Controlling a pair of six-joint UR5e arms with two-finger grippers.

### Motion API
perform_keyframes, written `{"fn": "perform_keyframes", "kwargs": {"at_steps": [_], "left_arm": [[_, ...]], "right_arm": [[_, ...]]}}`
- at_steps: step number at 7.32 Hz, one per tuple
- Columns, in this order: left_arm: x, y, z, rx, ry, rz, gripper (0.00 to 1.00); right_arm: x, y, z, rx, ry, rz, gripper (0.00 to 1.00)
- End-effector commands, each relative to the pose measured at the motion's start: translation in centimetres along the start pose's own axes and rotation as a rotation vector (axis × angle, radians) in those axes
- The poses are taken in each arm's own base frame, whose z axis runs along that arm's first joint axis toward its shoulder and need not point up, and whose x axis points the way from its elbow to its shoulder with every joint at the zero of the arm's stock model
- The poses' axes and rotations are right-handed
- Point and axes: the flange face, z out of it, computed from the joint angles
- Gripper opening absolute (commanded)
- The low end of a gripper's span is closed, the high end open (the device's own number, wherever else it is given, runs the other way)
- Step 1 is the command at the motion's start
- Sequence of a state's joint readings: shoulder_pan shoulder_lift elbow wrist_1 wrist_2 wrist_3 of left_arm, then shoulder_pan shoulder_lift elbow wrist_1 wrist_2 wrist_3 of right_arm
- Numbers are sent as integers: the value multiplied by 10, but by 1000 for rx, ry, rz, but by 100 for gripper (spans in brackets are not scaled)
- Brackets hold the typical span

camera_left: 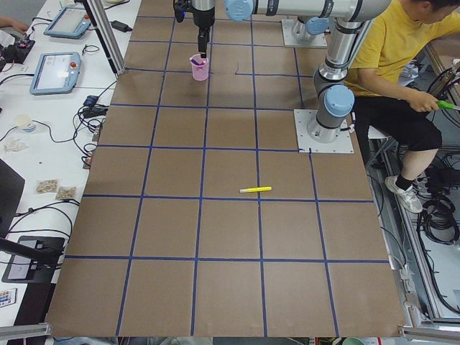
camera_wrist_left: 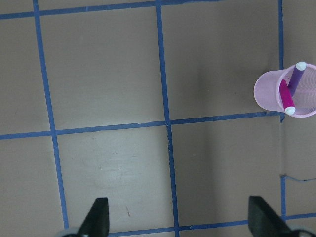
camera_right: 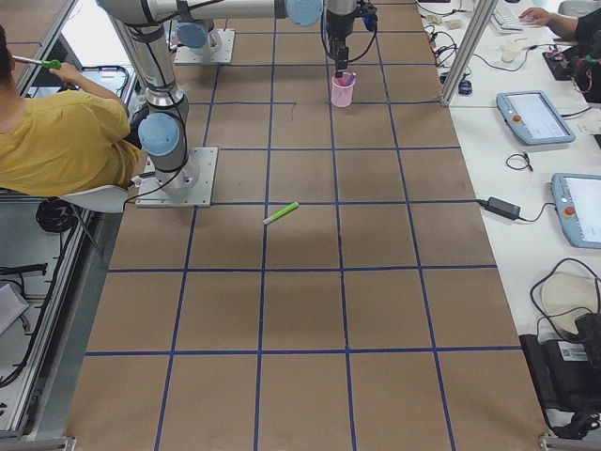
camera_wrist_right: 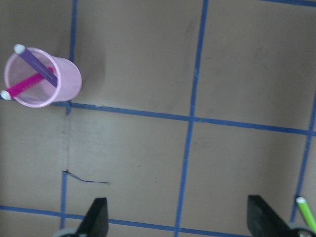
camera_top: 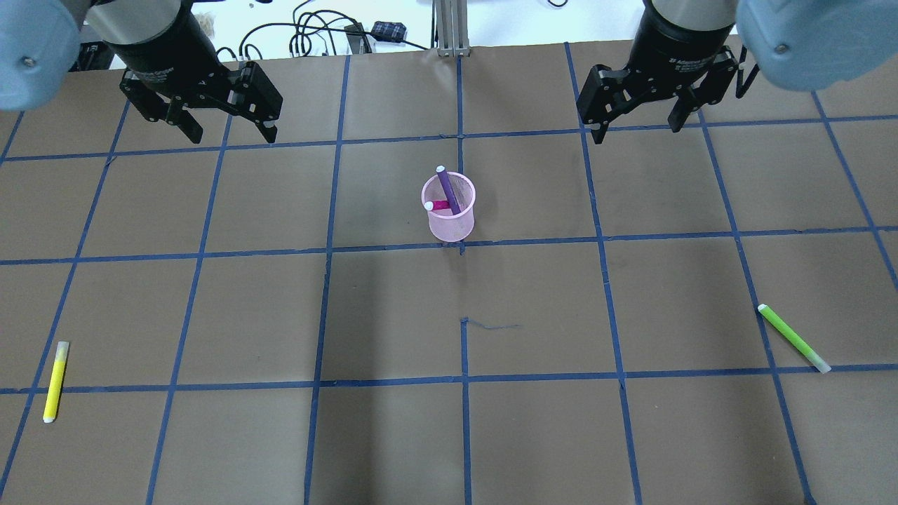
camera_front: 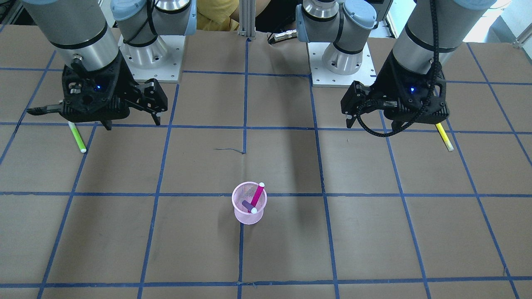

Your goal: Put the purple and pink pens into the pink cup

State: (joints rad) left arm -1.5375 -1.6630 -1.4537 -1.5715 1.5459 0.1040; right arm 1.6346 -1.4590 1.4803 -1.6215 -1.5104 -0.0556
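The pink cup (camera_top: 452, 226) is standing upright near the middle of the counter (camera_top: 393, 435), beside a crossing of the blue grid lines. Both task pens are sitting inside it. The purple pen (camera_top: 447, 191) is leaning with its white tip poking over the rim on the side away from the robot. The pink pen (camera_top: 440, 205) is leaning toward the robot's left, its white tip resting at the rim. The two pens are crossing each other inside the cup.

The left pincer (camera_top: 230, 130) is hanging above the counter, well apart from the cup, with its fingers spread wide and nothing between them. The right pincer (camera_top: 637, 126) is hanging on the other side, also well apart from the cup, likewise spread wide and gripping nothing. In each wrist view the two fingertips are showing far apart at the bottom edge, with the cup off to one side.

A yellow pen (camera_top: 55, 382) is lying flat on the robot's left part of the counter, and a green pen (camera_top: 793, 338) is lying flat on the right part.
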Motion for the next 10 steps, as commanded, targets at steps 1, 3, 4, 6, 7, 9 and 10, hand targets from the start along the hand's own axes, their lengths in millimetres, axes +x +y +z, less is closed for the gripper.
{"fn": "perform_keyframes", "kwargs": {"at_steps": [1,3,4,6,7,9,10], "left_arm": [[0,0,0,-1,4,-2,100],[-1,0,1,-2,4,-5,100],[0,1,2,-5,6,-3,100],[0,1,2,-4,6,-2,100],[0,1,2,-4,6,-2,100],[0,1,2,-5,6,-3,100],[1,2,2,-4,6,-3,100]], "right_arm": [[-68,-25,36,92,-121,45,100],[-140,-24,75,132,8,191,100],[-161,-28,98,136,-4,429,100],[-217,-38,145,174,-39,553,100],[-228,-39,164,159,-17,538,94],[-229,-41,180,142,-8,524,81],[-230,-41,195,115,9,523,81]]}}
